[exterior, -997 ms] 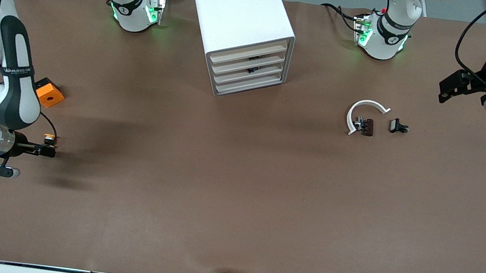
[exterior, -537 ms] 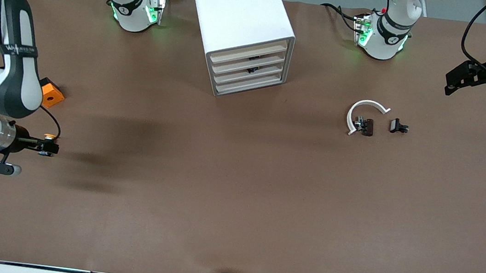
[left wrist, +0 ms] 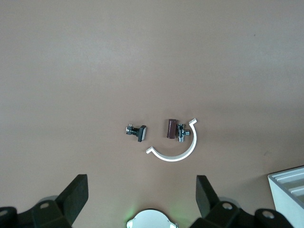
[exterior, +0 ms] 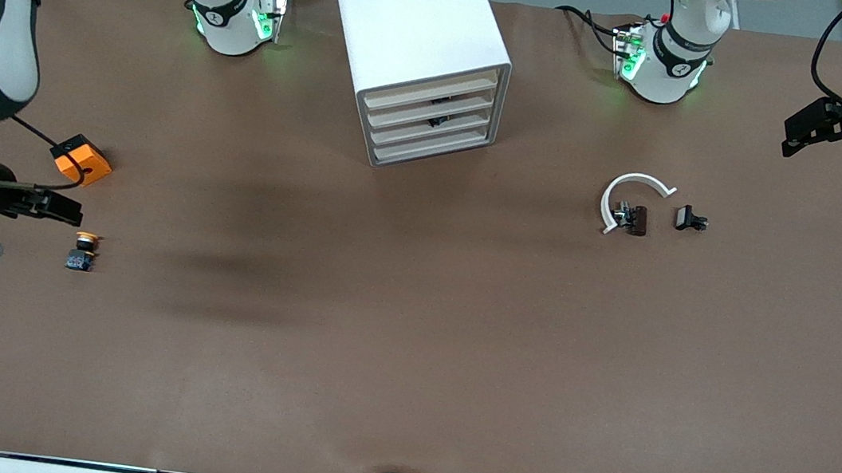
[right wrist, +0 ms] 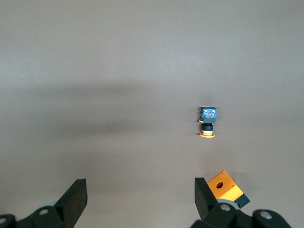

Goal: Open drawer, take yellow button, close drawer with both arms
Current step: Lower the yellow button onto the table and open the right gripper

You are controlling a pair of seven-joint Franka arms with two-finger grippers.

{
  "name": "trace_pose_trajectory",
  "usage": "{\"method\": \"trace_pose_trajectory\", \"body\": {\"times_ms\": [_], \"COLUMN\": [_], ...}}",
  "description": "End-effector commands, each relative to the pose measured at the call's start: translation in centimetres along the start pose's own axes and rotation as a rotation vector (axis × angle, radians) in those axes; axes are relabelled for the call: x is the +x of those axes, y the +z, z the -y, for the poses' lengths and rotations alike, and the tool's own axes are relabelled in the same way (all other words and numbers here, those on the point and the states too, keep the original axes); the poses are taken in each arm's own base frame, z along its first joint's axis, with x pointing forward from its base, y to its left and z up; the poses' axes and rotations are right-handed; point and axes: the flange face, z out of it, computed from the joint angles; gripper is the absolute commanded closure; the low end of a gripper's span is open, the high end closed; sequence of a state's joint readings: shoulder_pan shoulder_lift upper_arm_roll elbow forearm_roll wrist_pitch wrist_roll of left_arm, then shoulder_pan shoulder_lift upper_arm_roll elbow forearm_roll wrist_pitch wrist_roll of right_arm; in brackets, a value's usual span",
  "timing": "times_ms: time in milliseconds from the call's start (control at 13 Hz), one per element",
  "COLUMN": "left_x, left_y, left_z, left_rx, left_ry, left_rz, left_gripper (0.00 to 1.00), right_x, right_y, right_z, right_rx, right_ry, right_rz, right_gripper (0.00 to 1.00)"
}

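The button [exterior: 82, 251], with an orange cap and bluish base, lies on the table by itself near the right arm's end; it also shows in the right wrist view [right wrist: 207, 122]. My right gripper [exterior: 63, 208] is open and empty, in the air over the table between the button and the orange block; the right wrist view [right wrist: 140, 199] shows its fingers wide apart. The white cabinet [exterior: 414, 27] stands at the back middle, and its top drawer [exterior: 433, 83] is pushed in. My left gripper [exterior: 802, 131] is open and empty, held high over the left arm's end of the table [left wrist: 141, 195].
An orange square block [exterior: 83, 160] with a black hole lies beside the button, farther from the front camera [right wrist: 227, 186]. A white half ring [exterior: 632, 188], a small black clip and a dark brown piece with a metal screw lie toward the left arm's end. The cabinet's corner shows in the left wrist view [left wrist: 289, 186].
My right gripper lifted away from the button, which lies on the table. My left gripper drifted toward its end of the table.
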State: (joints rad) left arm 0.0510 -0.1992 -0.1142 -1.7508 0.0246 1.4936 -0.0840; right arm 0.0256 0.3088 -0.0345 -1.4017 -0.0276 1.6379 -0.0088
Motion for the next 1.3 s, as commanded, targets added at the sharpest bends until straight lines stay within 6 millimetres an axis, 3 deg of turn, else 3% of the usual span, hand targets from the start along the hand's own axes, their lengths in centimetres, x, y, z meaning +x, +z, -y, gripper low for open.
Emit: {"method": "trace_pose_trajectory", "body": {"times_ms": [0, 383, 460, 613, 843, 997, 1226], "left_x": [-1.4, -4.1, -4.1, -3.7, -3.2, -3.1, -3.2], "left_y": [-0.6, -1.1, -1.2, -1.3, -0.8, -0.5, -0.1], "left_z": [-0.1, -0.5, -0.8, -1.0, -0.8, -1.0, -1.0], "left_rx": [-0.013, -0.009, -0.008, -0.009, -0.011, -0.010, -0.010], "left_ry": [0.016, 0.020, 0.026, 0.030, 0.028, 0.033, 0.032], "left_rz": [-0.006, -0.053, -0.060, -0.077, -0.066, -0.066, -0.072], "left_gripper": [0.00, 0.00, 0.00, 0.00, 0.00, 0.00, 0.00], "right_x": [-1.9, -3.3, -3.3, -3.2, -3.4, -4.7, -6.4], "right_y": [-3.0, -5.4, -5.5, -8.0, -7.7, -7.1, -9.3], "right_z": [0.4, -0.2, 0.2, -0.2, -0.6, -2.0, -1.8], "right_rx": [-0.012, -0.007, -0.018, -0.009, 0.004, 0.032, 0.034], "right_ry": [0.003, 0.025, 0.008, 0.022, 0.035, 0.063, 0.059], "right_rz": [-0.018, -0.033, -0.038, -0.089, -0.056, 0.032, 0.007], "right_gripper": [0.00, 0.00, 0.00, 0.00, 0.00, 0.00, 0.00]}}
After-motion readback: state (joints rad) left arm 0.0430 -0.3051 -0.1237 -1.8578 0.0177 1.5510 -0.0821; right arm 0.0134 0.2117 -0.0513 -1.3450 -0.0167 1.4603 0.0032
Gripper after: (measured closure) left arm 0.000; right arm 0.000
